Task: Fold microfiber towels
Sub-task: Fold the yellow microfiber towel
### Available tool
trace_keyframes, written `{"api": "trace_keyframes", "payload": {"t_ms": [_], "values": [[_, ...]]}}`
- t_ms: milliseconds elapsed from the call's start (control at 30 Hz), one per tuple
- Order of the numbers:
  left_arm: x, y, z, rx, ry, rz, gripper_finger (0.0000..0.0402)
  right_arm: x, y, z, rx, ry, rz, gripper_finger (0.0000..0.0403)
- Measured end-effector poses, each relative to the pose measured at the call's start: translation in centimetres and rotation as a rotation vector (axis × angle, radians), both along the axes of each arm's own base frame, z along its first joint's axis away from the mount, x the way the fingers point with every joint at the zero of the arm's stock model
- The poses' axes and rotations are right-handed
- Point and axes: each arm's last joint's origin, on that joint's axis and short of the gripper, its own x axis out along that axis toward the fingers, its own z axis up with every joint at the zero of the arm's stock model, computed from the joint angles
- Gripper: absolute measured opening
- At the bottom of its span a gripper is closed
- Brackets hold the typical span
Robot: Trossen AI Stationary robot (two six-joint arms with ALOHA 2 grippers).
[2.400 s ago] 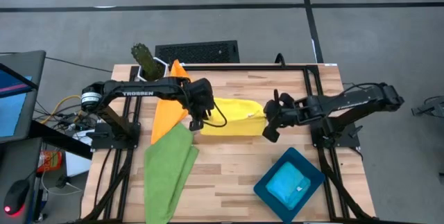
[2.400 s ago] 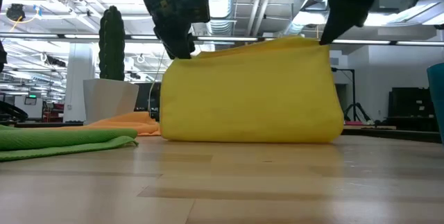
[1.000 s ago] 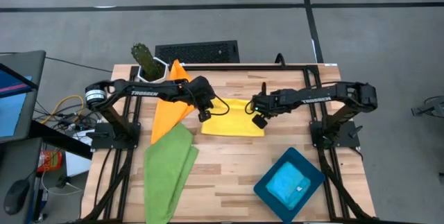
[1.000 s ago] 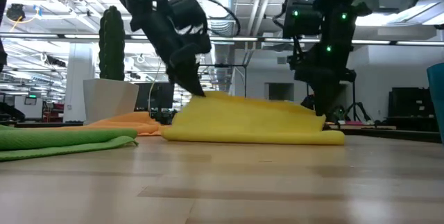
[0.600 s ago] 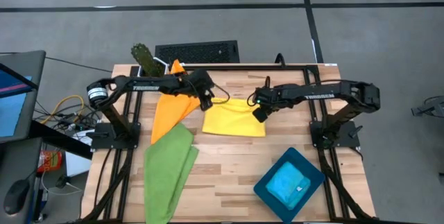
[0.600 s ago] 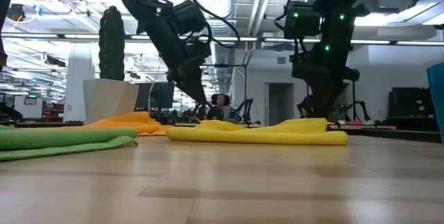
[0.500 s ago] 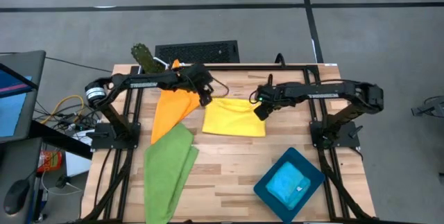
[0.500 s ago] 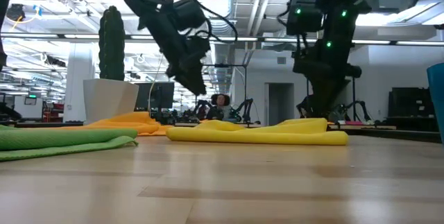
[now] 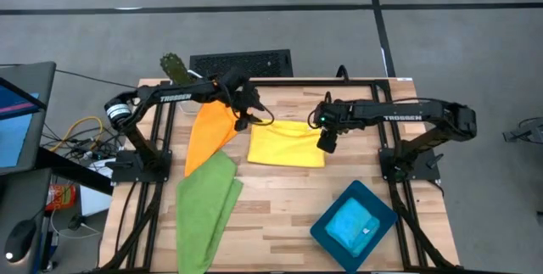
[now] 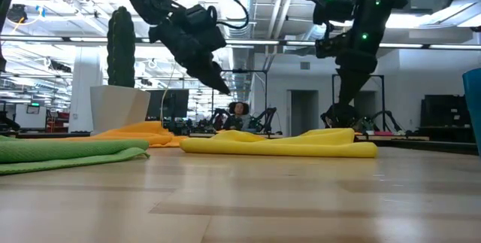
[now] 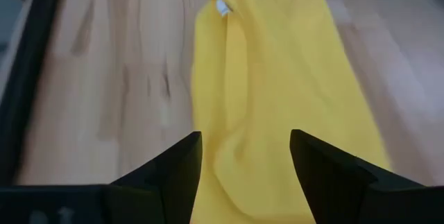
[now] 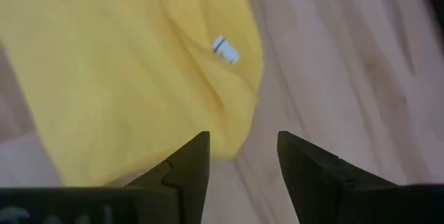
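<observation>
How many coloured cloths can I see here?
4: yellow cloth mid-table, orange cloth to its left, green cloth nearer the front, blue cloth in the tray.

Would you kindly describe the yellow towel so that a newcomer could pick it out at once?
On the wooden table, look at the middle of the far half, between the left gripper and the right gripper, both with open jaws. The yellow towel lies there flat, folded into a rectangle. The orange towel and green towel to its left sprawl long and loose.
</observation>
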Motion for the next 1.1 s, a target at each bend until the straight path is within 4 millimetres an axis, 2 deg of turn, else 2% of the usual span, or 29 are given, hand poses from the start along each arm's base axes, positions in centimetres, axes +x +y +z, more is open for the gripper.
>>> {"api": "trace_keyframes", "payload": {"t_ms": [100, 267, 500, 733, 900, 1100], "values": [[0.2, -0.1, -1.3, 0.016, 0.043, -0.056, 0.0213, 0.1, -0.1, 0.1, 0.035, -0.029, -0.017, 0.0193], [1.7, -0.7, -3.2, 0.064, 0.084, -0.135, 0.0213, 0.2, 0.2, 0.1, 0.044, -0.036, -0.024, 0.0193], [4.0, -0.1, -3.6, 0.143, 0.100, -0.185, 0.0213, 0.2, 0.4, 0.1, 0.056, -0.042, -0.054, 0.0193], [6.2, 0.8, -5.4, 0.136, 0.238, -0.268, 0.0213, 0.2, 0.4, 0.1, 0.059, -0.044, -0.065, 0.0193], [7.0, 1.2, -4.7, 0.131, 0.242, -0.279, 0.0205, 0.2, 0.4, 0.1, 0.059, -0.044, -0.065, 0.0193], [6.7, 1.0, -4.9, 0.148, 0.289, -0.326, 0.0166, 0.3, 0.4, 0.1, 0.058, -0.051, -0.065, 0.0193]]}}
